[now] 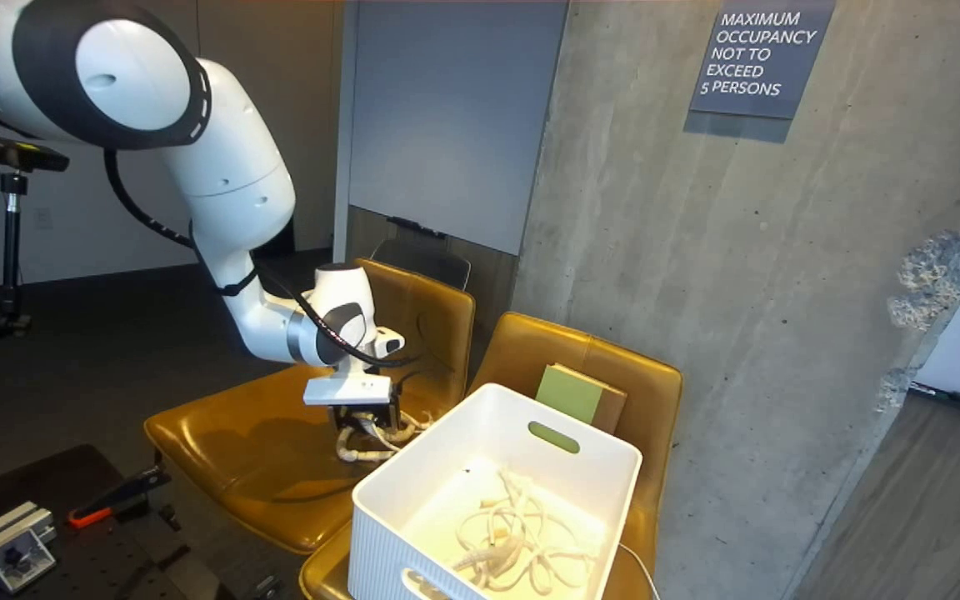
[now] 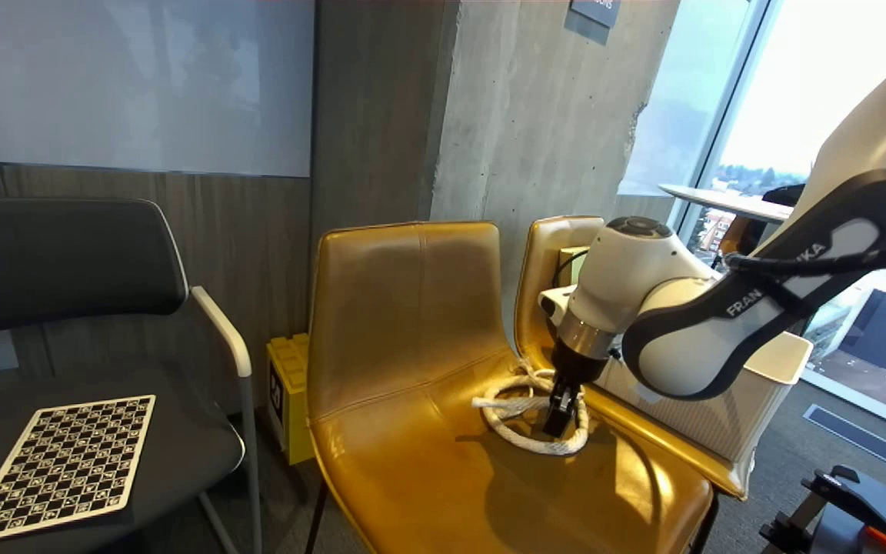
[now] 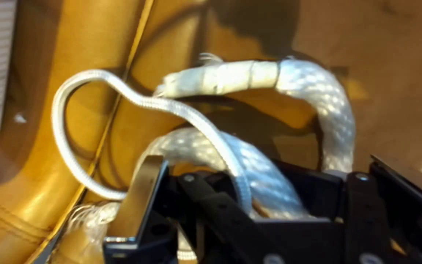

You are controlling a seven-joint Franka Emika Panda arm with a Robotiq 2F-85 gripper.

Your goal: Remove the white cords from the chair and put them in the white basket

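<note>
Gripper (image 3: 264,168) straddling white cords (image 2: 520,403) on the chair (image 2: 412,454) — fingers (image 3: 137,205) apart. Best close on thick rope (image 3: 247,159), not just thin loop (image 3: 58,113) — then lift high over white basket (image 1: 497,417) beside the chair.

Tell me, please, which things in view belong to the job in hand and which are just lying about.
For the job:
gripper
yellow chair beneath it
white basket
white cords, on that chair and in the basket

Just lying about:
checkered board, on the black chair
yellow box
green-and-brown item
</note>
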